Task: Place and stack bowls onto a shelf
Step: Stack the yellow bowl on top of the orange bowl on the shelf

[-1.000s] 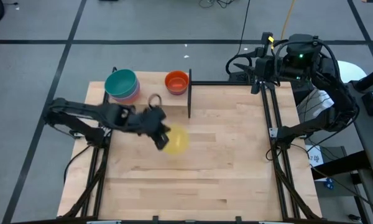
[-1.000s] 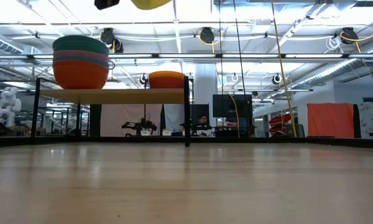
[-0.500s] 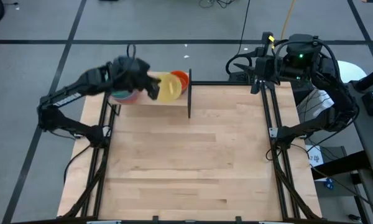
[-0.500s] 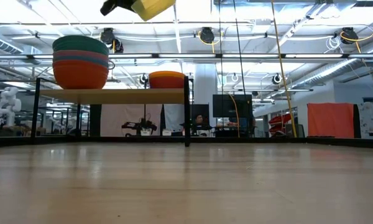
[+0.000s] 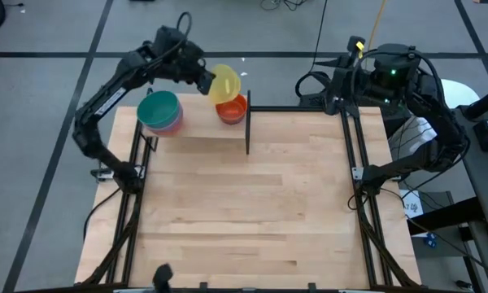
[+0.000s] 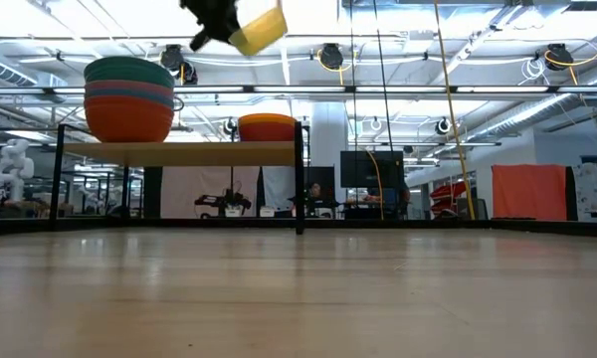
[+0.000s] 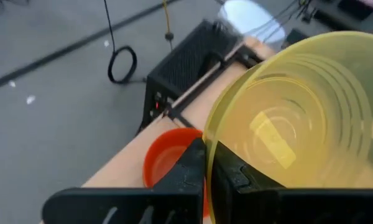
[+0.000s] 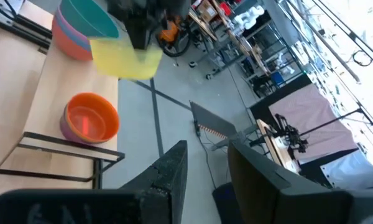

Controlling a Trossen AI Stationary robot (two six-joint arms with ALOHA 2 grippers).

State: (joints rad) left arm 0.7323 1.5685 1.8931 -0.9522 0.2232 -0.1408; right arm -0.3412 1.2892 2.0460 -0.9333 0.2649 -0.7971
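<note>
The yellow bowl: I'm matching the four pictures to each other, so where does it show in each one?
High view: the yellow bowl is near the top, left of centre, over the orange bowl.
Low view: at the top edge, above the shelf.
Left wrist view: fills the right half, pinched at its rim.
Right wrist view: upper left, under the other arm.
Shared landmark: the orange bowl, just below or beside it in all four views.

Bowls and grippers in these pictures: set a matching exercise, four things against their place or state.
Things:
1. yellow bowl
2. orange bowl
3. teal bowl
4. right gripper

Place or state:
A. top of the tall stack on the shelf
B. open, holding nothing
C. gripped by the left gripper, above the shelf
D. on the shelf beside the black upright

Pairs: 1-C, 2-D, 3-A, 4-B
</note>
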